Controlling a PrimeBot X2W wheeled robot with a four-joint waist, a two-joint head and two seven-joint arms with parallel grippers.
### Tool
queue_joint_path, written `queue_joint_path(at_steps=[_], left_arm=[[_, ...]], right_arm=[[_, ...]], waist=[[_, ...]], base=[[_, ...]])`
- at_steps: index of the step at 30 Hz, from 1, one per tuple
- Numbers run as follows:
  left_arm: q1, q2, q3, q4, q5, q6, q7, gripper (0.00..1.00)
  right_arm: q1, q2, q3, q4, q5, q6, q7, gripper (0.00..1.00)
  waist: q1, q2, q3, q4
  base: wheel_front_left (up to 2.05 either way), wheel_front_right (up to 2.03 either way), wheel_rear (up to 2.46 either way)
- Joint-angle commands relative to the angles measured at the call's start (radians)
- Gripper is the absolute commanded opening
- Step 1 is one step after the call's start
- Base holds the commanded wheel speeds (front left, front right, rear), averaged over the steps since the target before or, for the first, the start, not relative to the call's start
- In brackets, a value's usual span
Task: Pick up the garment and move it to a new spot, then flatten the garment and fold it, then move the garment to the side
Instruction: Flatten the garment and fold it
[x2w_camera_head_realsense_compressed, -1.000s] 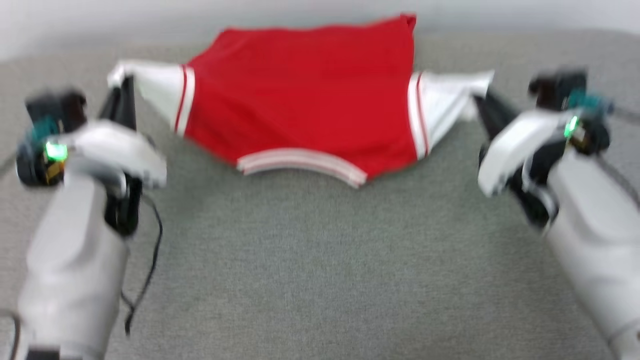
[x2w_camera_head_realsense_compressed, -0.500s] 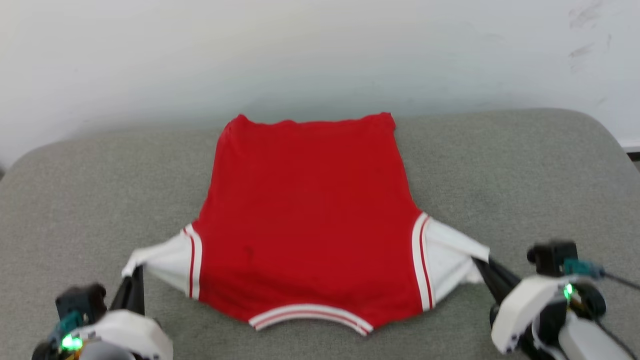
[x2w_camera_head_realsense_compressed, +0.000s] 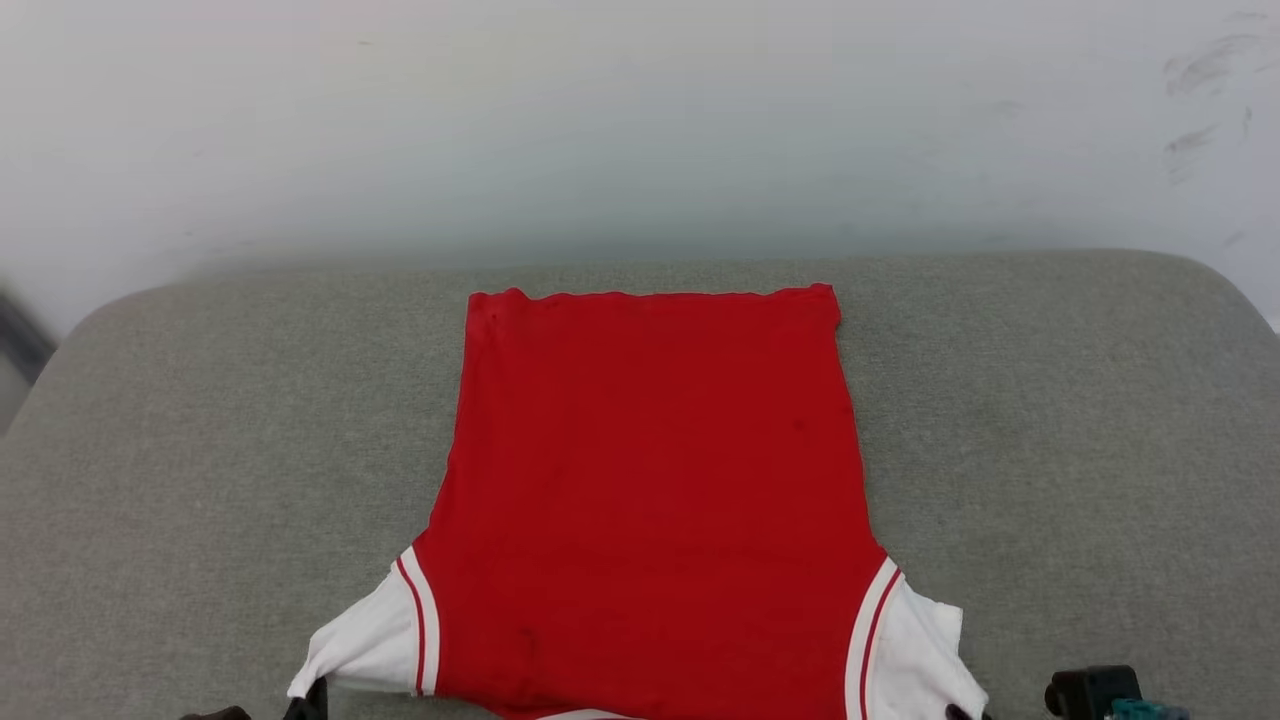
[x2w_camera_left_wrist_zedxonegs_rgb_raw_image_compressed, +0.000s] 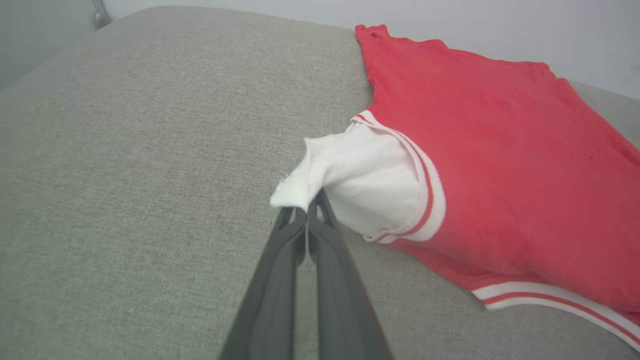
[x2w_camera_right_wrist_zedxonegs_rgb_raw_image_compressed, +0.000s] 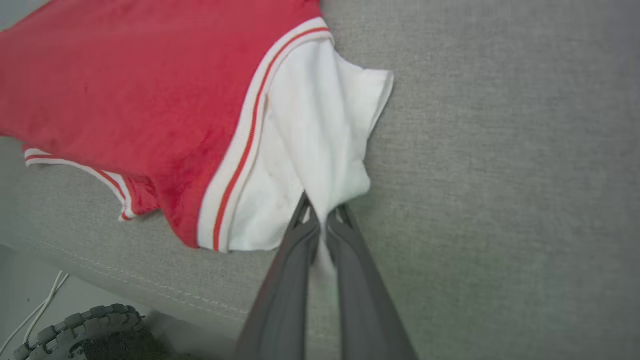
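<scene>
The left gripper (x2w_camera_left_wrist_zedxonegs_rgb_raw_image_compressed: 306, 212) is still clamped shut on the tip of one white sleeve of the shirt (x2w_camera_head_realsense_compressed: 650, 500), and the right gripper (x2w_camera_right_wrist_zedxonegs_rgb_raw_image_compressed: 322, 220) is pinched closed on bunched white cloth of the other sleeve. Half a second ago the head view showed both pale forearms along its bottom edge. That view has since tilted up, so only dark fingertips and parts of the wrist cameras peek in along the bottom edge, at the left and right. The shirt now lies flatter than before, its far hem a nearly straight line across the middle of the frame and its red body spread down to the bottom edge, which cuts off the striped collar band. No print can be made out on the upturned side. The shirt rests on a grey cushion (x2w_camera_head_realsense_compressed: 200, 420) below a pale wall (x2w_camera_head_realsense_compressed: 600, 120). The lower left of the right wrist view shows a ridged wheel (x2w_camera_right_wrist_zedxonegs_rgb_raw_image_compressed: 75, 330) and a thin white cord (x2w_camera_right_wrist_zedxonegs_rgb_raw_image_compressed: 35, 310) beyond the cushion's edge.
</scene>
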Motion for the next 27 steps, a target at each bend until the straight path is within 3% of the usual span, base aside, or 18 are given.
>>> queue_joint_path(at_steps=[1,7,13,21,23,27], left_arm=[[-0.001,-0.003,-0.003,-0.008,0.000,0.002,-0.008,0.00],[-0.039,-0.004,-0.018,-0.067,0.026,0.010,-0.020,0.00],[-0.123,-0.010,-0.050,-0.140,0.054,-0.004,-0.019,0.00],[-0.284,-0.048,-0.097,-0.167,0.084,-0.046,-0.066,0.00],[-0.353,-0.059,-0.121,-0.159,0.096,-0.073,-0.083,0.00],[-0.409,-0.066,-0.139,-0.152,0.106,-0.099,-0.098,0.00]], right_arm=[[-0.002,0.006,-0.008,-0.012,-0.002,-0.001,0.002,1.00],[-0.131,0.034,-0.117,-0.057,-0.015,-0.001,0.002,1.00],[-0.376,0.016,-0.211,0.048,0.029,-0.001,0.040,1.00],[-0.790,-0.046,-0.216,0.310,0.060,-0.001,0.237,1.00],[-0.974,-0.067,-0.207,0.422,0.044,-0.001,0.355,1.00],[-1.121,-0.080,-0.204,0.508,0.015,-0.001,0.444,1.00]], waist=[[0.0003,-0.0001,0.000,0.004],[0.0003,-0.0001,0.021,0.014],[0.0003,-0.0001,0.127,0.074],[0.0003,-0.0001,0.322,0.167],[0.0003,-0.0001,0.402,0.206],[0.0003,-0.0001,0.475,0.241]], base=[[0.00,0.00,0.00],[0.00,0.00,0.00],[0.00,0.00,0.00],[0.00,0.00,0.00],[0.00,0.00,0.00],[0.00,0.00,0.00]])
